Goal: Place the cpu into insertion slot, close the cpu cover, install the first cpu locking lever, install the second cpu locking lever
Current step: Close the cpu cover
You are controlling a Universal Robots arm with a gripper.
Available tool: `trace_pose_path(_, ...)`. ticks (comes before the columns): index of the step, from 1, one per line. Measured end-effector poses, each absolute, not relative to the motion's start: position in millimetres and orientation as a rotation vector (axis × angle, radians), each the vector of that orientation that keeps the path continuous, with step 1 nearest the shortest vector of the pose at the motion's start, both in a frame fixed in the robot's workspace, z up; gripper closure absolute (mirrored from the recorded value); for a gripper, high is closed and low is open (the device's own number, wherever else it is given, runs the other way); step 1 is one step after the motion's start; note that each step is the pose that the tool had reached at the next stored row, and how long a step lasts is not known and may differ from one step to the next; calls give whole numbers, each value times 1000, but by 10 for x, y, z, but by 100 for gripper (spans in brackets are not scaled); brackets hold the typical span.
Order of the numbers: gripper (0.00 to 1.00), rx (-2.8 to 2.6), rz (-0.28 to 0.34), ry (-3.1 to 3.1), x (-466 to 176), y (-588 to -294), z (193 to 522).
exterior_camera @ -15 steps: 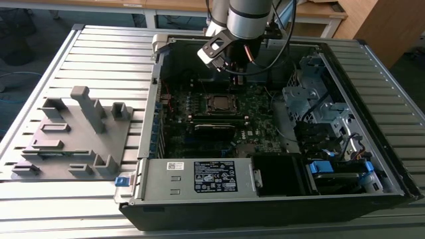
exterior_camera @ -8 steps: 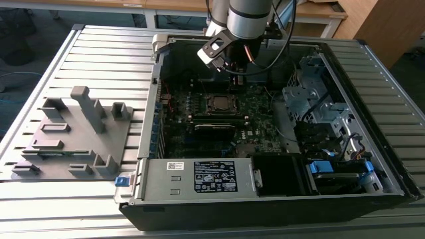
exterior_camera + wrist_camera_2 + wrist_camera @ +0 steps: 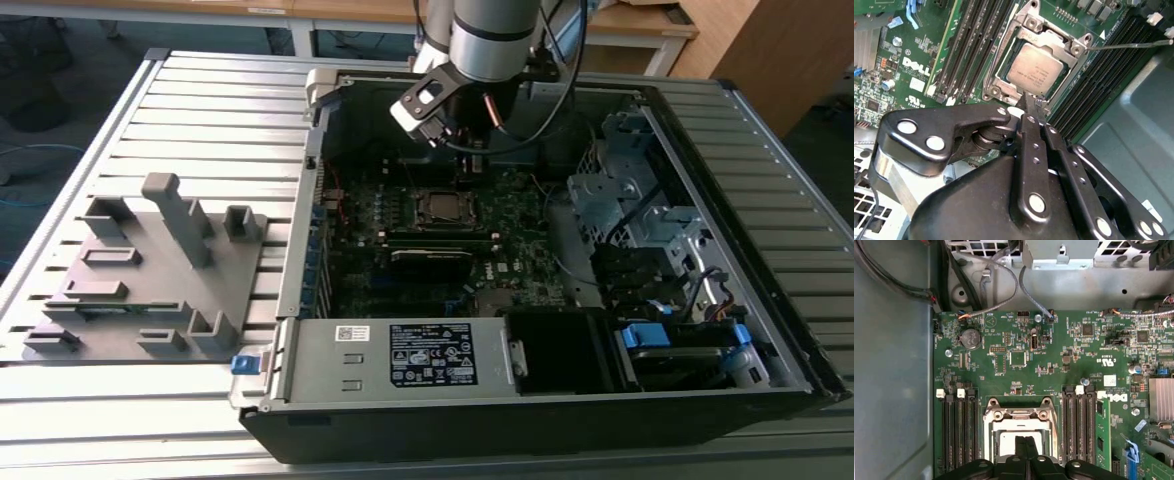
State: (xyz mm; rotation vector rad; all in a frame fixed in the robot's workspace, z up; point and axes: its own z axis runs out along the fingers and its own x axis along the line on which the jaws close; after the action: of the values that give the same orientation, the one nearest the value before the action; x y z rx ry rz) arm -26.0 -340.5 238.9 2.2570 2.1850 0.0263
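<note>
1. The cpu (image 3: pixel 1036 70) lies flat in the slot (image 3: pixel 995 86). Its silver top shows through the window of the cover (image 3: pixel 1056 42), which lies down around its edges.
2. A thin lever (image 3: pixel 1134 46) juts from one slot corner and runs out across the memory strips (image 3: pixel 1104 75).
3. The claw (image 3: pixel 1033 106) has its fingers pressed together, with nothing between them. Its tip is at the slot's edge, just beside the cover's rim. I cannot tell whether it touches.
4. Memory strips flank the slot on two opposite sides, close to its rim, so room there is narrow.
5. In the first wrist view, open green board (image 3: pixel 1054 360) spreads beyond a third side. A grey case wall (image 3: pixel 894 365) rises just past one bank of strips.
6. In the exterior view, the arm (image 3: pixel 491 35) hangs into the open case (image 3: pixel 534 400) above the slot, which sits mid-board.
7. The case stands on a slatted bench (image 3: pixel 214 110). A grey fixture (image 3: pixel 147 270) lies just beside it on the exterior view's left.
</note>
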Motion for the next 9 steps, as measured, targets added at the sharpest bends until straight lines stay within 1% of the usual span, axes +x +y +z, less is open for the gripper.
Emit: trace_pose_path(9, 90, 2257, 26, 2185, -332, -3405, 2308)
